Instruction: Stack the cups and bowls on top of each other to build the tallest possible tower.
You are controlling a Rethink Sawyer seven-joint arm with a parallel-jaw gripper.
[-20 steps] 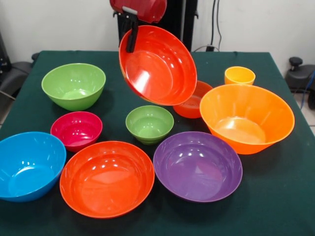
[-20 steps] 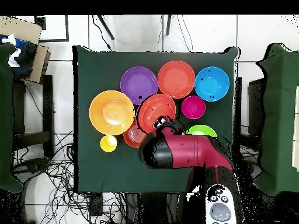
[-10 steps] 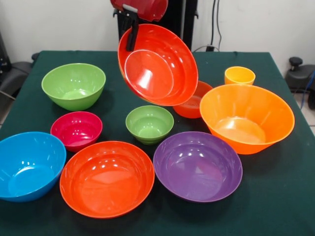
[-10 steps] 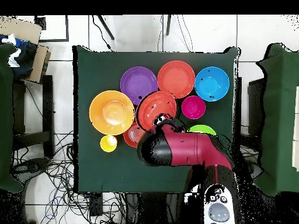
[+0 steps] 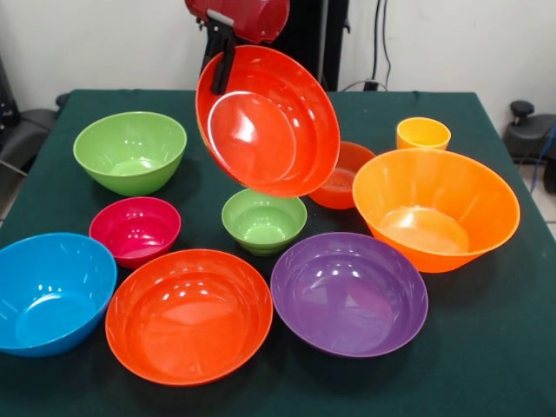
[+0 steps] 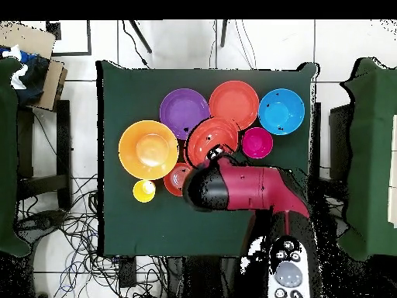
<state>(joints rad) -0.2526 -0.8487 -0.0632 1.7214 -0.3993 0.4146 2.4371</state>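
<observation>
- I saw the arm reach in from above, its end effector clamped on the upper rim of a large red-orange bowl.
- That bowl hung clear of the tabletop, tilted steeply, opening toward the front camera.
- Below it sat a small lime green bowl; just behind, a small red-orange bowl, partly hidden.
- The large orange bowl and yellow cup stood to one side.
- The purple bowl, a second red-orange bowl, blue bowl, magenta bowl and big green bowl ringed the rest.
</observation>
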